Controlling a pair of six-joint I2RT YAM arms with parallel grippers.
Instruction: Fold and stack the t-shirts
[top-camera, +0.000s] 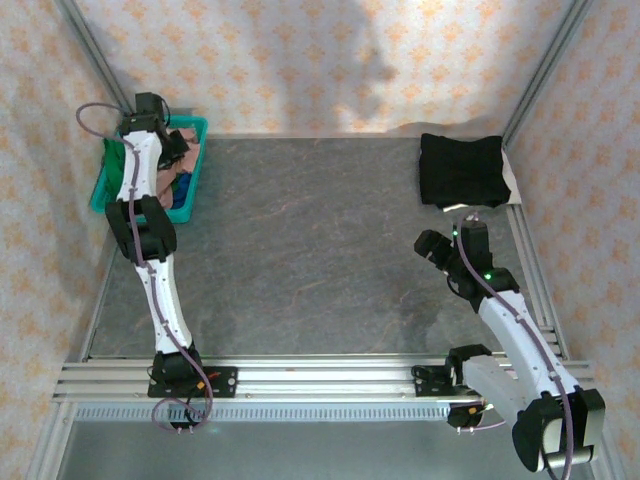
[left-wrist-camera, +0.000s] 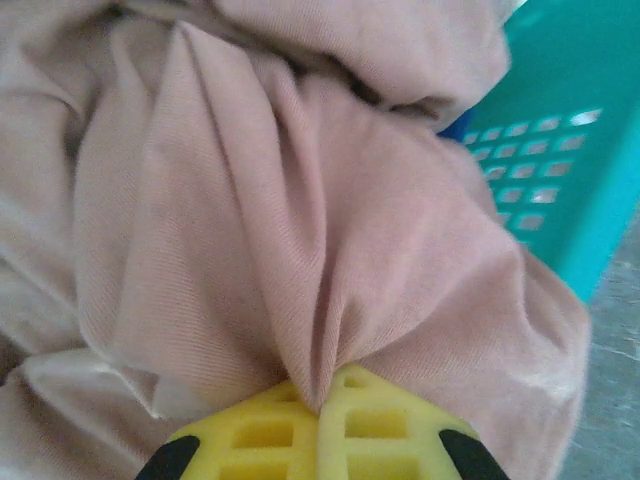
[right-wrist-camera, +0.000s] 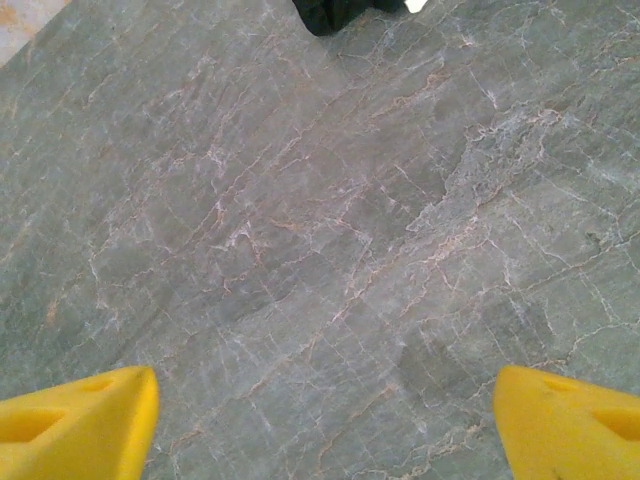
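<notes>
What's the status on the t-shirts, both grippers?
Left gripper shut on pink t-shirt at teal basket. Right gripper open above table. Black t-shirt folded, far right corner. No obstruction seen.

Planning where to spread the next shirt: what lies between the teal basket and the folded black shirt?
Bare grey tabletop between the teal basket and the black shirt, as the top external view shows.

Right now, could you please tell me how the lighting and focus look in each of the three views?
Top view: even light, sharp; soft shadows on the back wall. Left wrist view: weave of the pink shirt crisp, teal basket beside it softer. Right wrist view: veins of the table sharp, no glare; yellow jaws at the bottom corners soft.
</notes>
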